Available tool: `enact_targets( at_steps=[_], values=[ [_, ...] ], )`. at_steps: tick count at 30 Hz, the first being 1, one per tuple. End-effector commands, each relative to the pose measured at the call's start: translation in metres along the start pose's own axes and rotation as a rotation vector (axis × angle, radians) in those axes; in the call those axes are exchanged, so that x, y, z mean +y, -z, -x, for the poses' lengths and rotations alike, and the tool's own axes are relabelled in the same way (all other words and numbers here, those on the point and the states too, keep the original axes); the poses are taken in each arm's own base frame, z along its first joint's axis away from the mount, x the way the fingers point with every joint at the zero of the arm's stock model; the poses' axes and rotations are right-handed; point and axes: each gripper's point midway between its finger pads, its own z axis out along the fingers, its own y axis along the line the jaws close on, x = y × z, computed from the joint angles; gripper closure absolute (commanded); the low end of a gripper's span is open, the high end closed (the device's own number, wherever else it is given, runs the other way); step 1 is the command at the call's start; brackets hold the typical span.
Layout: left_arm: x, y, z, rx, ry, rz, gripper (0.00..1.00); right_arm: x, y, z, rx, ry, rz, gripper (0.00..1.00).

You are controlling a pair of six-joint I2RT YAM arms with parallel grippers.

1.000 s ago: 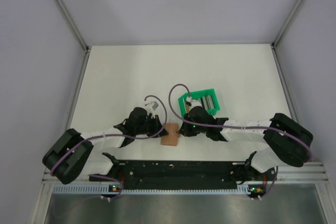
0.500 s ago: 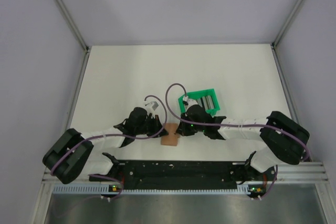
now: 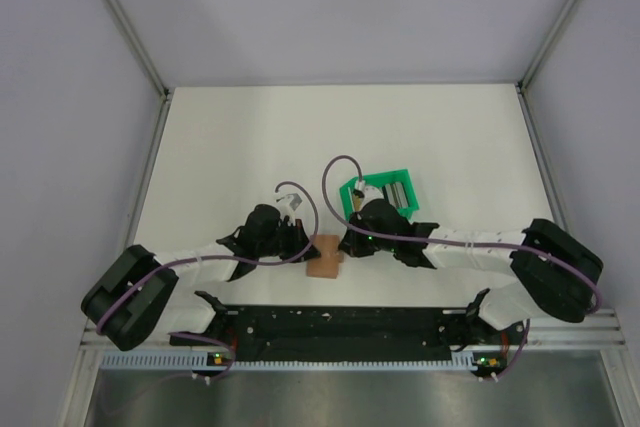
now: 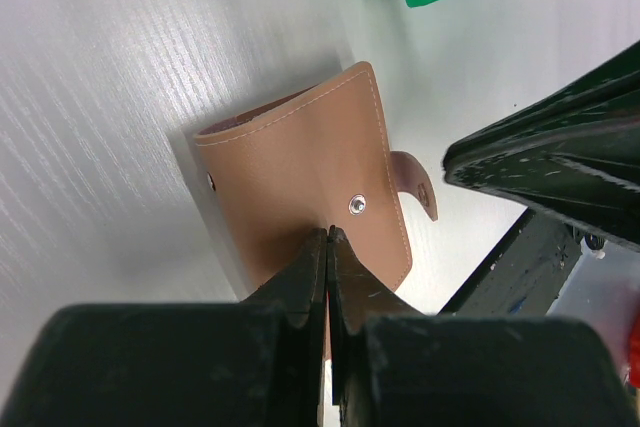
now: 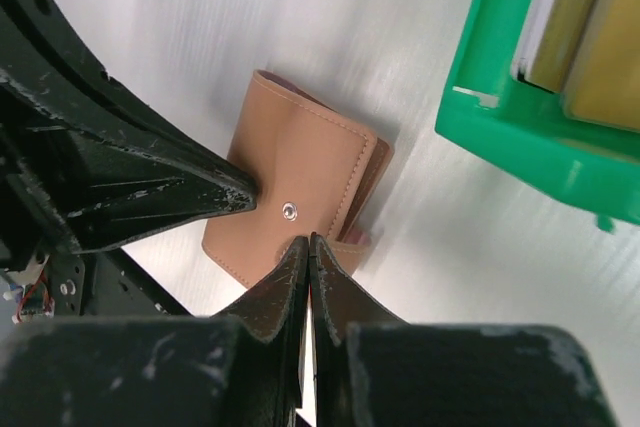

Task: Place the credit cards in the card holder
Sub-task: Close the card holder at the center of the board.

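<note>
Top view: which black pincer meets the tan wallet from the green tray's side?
The right pincer: its wrist lies just beside the green plastic tray. The left pincer points at the tan leather wallet from the opposite side.

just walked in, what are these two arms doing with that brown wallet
Both arms are working on the card holder, which lies closed on the table. The left gripper and the right gripper are both shut, the left tip at its face and the right tip at its edge by the strap. The credit cards sit in the green tray beside it; none is held.
</note>
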Motion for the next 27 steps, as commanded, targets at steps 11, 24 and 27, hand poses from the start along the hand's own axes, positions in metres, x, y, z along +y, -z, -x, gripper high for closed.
enact_targets(
  at_steps=[11,24,27],
  values=[
    [0.017,0.000,-0.013,0.036,-0.014,0.055,1.00,-0.017,0.010,0.000,-0.051,-0.085,-0.054,1.00],
    [0.018,-0.001,-0.015,0.044,-0.012,0.058,1.00,-0.002,-0.001,0.005,-0.039,-0.076,0.000,1.00],
    [0.018,-0.002,-0.014,0.043,-0.017,0.056,1.00,0.000,-0.003,0.007,-0.043,-0.076,0.005,1.00]
  ],
)
